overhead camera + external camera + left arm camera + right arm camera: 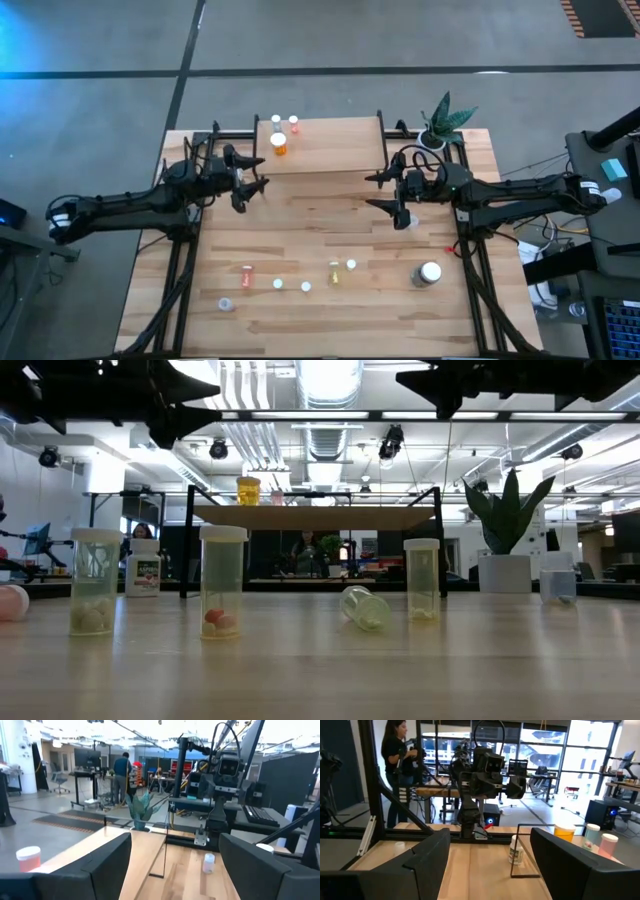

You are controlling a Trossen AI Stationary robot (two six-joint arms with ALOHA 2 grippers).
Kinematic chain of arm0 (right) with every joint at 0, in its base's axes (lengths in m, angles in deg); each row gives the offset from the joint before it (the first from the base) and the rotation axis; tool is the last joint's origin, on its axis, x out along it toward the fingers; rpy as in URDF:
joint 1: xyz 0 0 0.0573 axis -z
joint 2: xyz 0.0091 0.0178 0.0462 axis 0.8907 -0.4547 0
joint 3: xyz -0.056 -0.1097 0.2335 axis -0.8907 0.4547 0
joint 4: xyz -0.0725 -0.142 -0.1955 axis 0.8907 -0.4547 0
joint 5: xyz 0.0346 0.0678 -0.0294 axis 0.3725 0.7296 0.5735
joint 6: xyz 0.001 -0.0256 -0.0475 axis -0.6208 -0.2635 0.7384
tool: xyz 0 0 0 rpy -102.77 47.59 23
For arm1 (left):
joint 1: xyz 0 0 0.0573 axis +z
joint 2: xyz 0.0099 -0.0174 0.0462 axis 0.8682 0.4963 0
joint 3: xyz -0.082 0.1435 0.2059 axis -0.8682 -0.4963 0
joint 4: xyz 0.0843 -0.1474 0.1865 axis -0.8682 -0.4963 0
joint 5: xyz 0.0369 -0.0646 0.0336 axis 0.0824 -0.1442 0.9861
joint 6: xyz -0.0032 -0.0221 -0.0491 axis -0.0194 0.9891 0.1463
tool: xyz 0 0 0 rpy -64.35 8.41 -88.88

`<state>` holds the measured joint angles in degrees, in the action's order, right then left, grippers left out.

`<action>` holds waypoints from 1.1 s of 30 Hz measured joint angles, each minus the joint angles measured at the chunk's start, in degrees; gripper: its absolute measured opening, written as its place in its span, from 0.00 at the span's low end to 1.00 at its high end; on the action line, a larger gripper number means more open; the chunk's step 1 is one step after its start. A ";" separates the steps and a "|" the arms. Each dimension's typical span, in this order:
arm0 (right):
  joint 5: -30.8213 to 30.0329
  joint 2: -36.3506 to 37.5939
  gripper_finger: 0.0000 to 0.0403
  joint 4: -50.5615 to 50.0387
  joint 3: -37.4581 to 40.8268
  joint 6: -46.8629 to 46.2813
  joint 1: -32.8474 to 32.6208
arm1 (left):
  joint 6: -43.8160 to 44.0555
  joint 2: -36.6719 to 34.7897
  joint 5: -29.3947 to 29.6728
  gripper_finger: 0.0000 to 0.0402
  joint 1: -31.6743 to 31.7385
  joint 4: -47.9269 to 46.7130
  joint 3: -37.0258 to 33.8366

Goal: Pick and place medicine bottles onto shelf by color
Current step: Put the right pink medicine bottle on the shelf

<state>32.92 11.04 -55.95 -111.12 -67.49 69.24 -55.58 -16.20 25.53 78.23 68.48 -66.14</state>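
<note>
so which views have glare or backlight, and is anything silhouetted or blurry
Low view: bright ceiling lights turn the arms overhead into black silhouettes, while the clear white-capped bottle with pink contents stays readable. Right wrist view: glaring windows behind, dark own fingers soft-edged up close. High view: blue glow at the floor's left edge, light wooden table evenly lit.

This was a robotics lab in a large open industrial hall. Exposed ducts (325,390) and track lights ran across the ceiling, and the floor (330,40) was bare concrete. Desks with monitors (517,767) and office chairs (60,782) stood beyond the wooden table (330,300), where people (397,765) worked among other black robot arms (225,775).
</note>
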 joint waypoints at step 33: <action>-1.40 -4.57 0.66 1.77 -0.26 -2.71 -0.02 | 1.48 -9.30 -7.43 0.71 0.00 -0.11 -4.50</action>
<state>31.51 6.47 -54.18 -111.38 -70.20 69.22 -54.10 -25.50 18.10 78.23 68.37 -70.64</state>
